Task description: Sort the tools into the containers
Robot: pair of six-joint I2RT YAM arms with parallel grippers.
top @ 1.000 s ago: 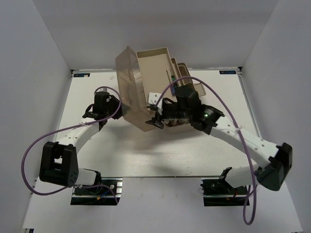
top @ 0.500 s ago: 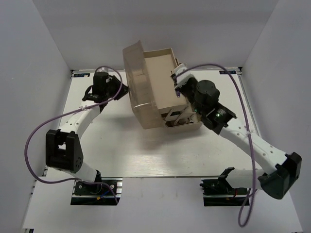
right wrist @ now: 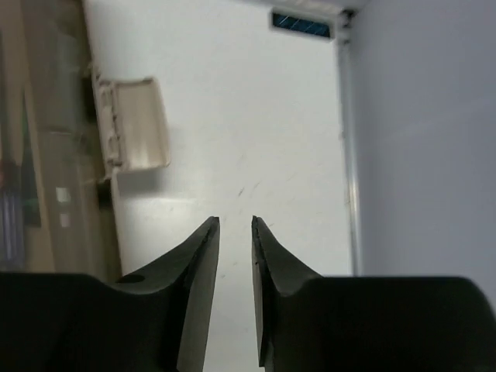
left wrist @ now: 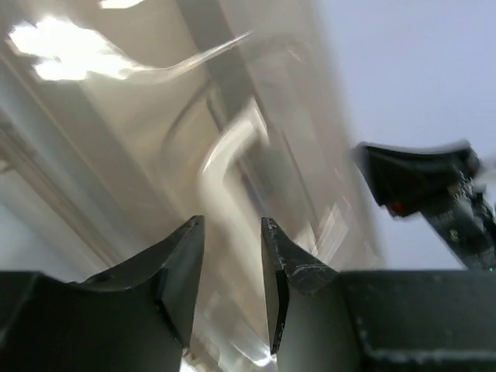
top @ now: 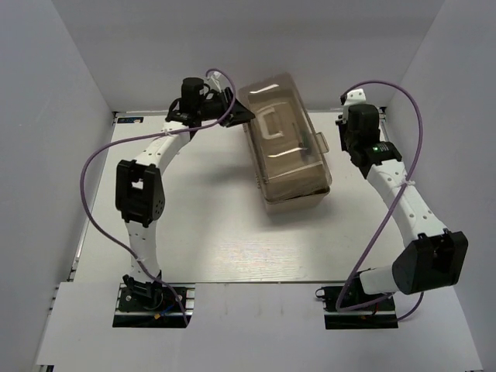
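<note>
The toolbox [top: 285, 155] stands at the table's back middle with its translucent brown lid [top: 279, 139] down over the trays. Its pale handle [top: 273, 122] lies flat on top. The tools are under the lid; only dim coloured shapes [right wrist: 17, 198] show through it. My left gripper [top: 242, 115] is narrowly open and empty at the box's back left corner, with the lid [left wrist: 139, 101] and handle [left wrist: 229, 155] just beyond its fingertips [left wrist: 232, 232]. My right gripper [top: 344, 128] is narrowly open and empty over bare table [right wrist: 235, 225], right of the box.
The box's beige latch [right wrist: 132, 124] sticks out on its right side. The table's right rim [right wrist: 347, 155] and the grey side wall [right wrist: 426, 139] stand close to my right gripper. My right arm [left wrist: 434, 194] shows beyond the box in the left wrist view.
The lid, raised and open before, has come down shut over the trays. My left gripper moved to the box's back left corner. My right gripper pulled out of the box to its right.
</note>
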